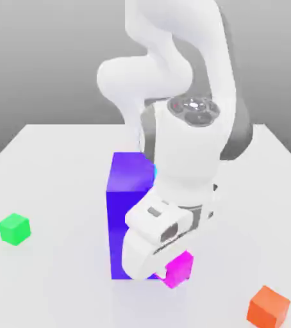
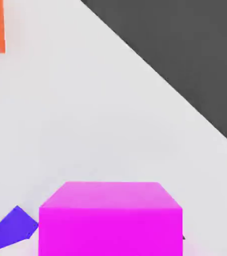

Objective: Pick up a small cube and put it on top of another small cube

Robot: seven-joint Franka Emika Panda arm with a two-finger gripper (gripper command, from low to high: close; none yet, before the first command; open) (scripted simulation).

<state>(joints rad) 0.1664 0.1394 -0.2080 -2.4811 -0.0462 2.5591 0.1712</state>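
So, progress check: the small bright magenta cube (image 1: 178, 269) is seen low down by the foot of the tall purple block (image 1: 130, 211), right under the white arm's claw (image 1: 163, 274); in the hand view the same magenta cube (image 2: 110, 220) sits close up against the camera, with a sliver of purple block (image 2: 10, 230) beside it. The claw is reckoned closed, most likely clamped on the magenta cube, though the actual contact is hidden by the hand; whether the cube is lifted off the white counter (image 1: 65, 166) can't be told. The small bright green cube (image 1: 14, 229) is left well apart at the exterior view's left, nothing stacked on it. An orange cube (image 1: 268, 306) is parked near the front corner. So the grab looks done; carrying over and placing are still to be done.
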